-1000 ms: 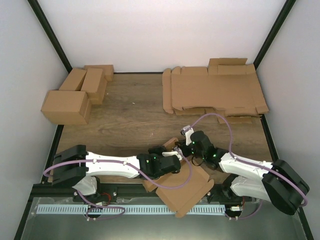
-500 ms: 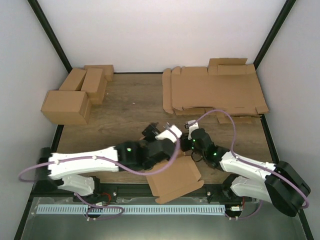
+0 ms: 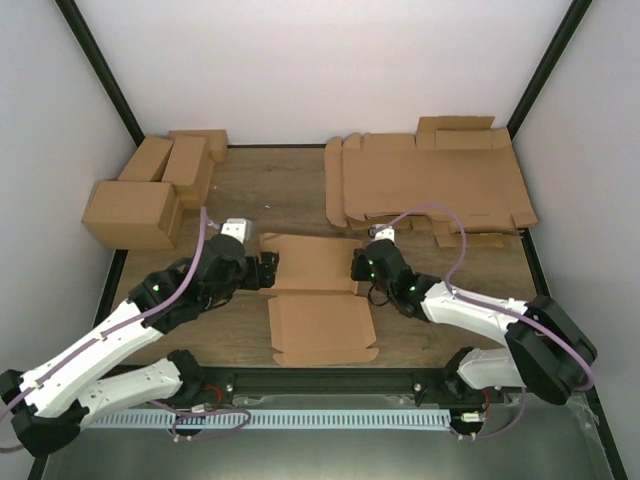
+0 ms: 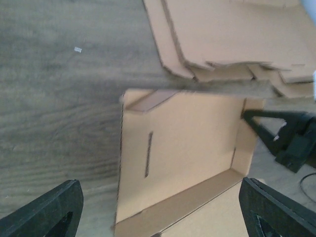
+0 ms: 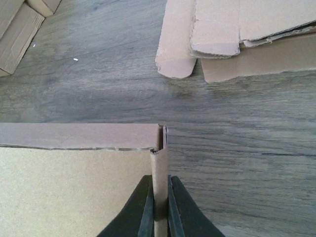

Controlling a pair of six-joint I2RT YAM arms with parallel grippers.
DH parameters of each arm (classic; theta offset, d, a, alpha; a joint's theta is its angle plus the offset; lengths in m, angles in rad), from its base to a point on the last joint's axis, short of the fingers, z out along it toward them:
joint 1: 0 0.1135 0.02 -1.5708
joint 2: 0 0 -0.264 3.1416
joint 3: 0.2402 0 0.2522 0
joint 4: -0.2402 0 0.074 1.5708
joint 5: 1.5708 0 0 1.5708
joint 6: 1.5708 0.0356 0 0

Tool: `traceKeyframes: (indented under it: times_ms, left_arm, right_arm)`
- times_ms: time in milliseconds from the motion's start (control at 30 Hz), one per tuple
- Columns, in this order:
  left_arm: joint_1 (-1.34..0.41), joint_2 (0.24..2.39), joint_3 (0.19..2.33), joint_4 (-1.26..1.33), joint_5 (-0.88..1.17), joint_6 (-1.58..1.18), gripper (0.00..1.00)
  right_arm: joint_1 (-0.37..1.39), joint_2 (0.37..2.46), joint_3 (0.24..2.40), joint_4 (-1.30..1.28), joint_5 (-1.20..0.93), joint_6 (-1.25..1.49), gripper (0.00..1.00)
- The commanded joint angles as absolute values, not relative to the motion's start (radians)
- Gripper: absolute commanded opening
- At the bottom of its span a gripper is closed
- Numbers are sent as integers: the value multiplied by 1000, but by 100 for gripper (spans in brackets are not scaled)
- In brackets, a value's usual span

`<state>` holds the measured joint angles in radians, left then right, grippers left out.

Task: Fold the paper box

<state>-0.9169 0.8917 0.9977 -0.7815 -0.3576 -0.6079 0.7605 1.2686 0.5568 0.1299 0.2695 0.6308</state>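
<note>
A second ago the paper box (image 3: 320, 325) hung partly over the near edge of the surface (image 3: 250, 210), skewed, with both my arms crowded on top of it. Now it lies square in the middle of the surface, no longer over that edge.

My left tool (image 3: 268, 272) was clenched then. It has since let go and drawn back to the box's left side, where it hangs released with both fingers spread wide and nothing between them. From its wrist view I look down into a shallow tray with a slot (image 4: 148, 153) cut in its floor.

My right tool (image 5: 159, 197) has moved with the box and stays clenched on its right side wall (image 5: 159, 158), pinching that thin strip upright. The strip meets the far wall (image 5: 74, 136) at a corner. The wide lid panel lies flat toward me, not yet folded.

So I judge the repositioning is done and the folding can go on. The right side is held up and the box is anchored, leaving my left tool free to work the left side. I cannot tell whether the left wall stands or lies flat.

The stack of flat sheets (image 3: 430, 185) sits near the far right corner and the finished boxes (image 3: 150, 190) at the far left. Both are apart from my work.
</note>
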Motion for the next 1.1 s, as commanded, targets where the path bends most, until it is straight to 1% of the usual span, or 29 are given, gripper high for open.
traceKeyframes:
  times_ms: [0, 67, 133, 267, 333, 400, 467, 500, 533, 600, 700, 767, 800, 833, 967, 1067]
  left_arm:
    - [-785, 886, 911, -790, -135, -627, 82]
    - [-730, 880, 891, -788, -100, -615, 80]
    - [-692, 864, 888, -790, -85, -613, 81]
    - [-660, 836, 903, -803, -57, -644, 96]
    - [-660, 828, 892, -788, 9, -678, 98]
    - [-660, 824, 858, -750, 96, -731, 98]
    - [-660, 818, 815, -701, 184, -785, 92]
    - [-660, 817, 794, -680, 215, -804, 86]
    - [-661, 816, 779, -668, 230, -820, 83]
    - [-660, 815, 760, -666, 222, -832, 78]
    - [-660, 825, 747, -664, 196, -833, 75]
    - [-660, 843, 748, -642, 206, -827, 68]
    - [-660, 854, 749, -630, 212, -822, 62]
    - [-660, 867, 752, -625, 212, -815, 55]
    - [-660, 913, 770, -633, 186, -773, 23]
    - [-660, 959, 790, -650, 170, -716, 7]
  right_arm:
    - [753, 1297, 608, 108, 274, 726, 1]
    - [751, 1307, 608, 105, 269, 758, 1]
    - [750, 1318, 608, 99, 264, 799, 1]
    - [721, 1353, 597, 96, 234, 920, 1]
    - [706, 1363, 575, 133, 207, 972, 1]
    - [701, 1366, 561, 167, 207, 1029, 1]
    - [700, 1373, 560, 188, 224, 1058, 1]
    - [700, 1378, 563, 192, 234, 1068, 1]
    - [700, 1384, 567, 196, 240, 1069, 1]
    - [701, 1395, 575, 202, 248, 1066, 1]
    - [701, 1406, 583, 204, 257, 1055, 1]
    - [701, 1406, 580, 203, 267, 1050, 1]
    - [701, 1404, 577, 201, 274, 1049, 1]
    - [701, 1399, 572, 201, 279, 1049, 1]
    - [701, 1378, 561, 211, 278, 1032, 1]
    - [701, 1359, 534, 245, 252, 1013, 7]
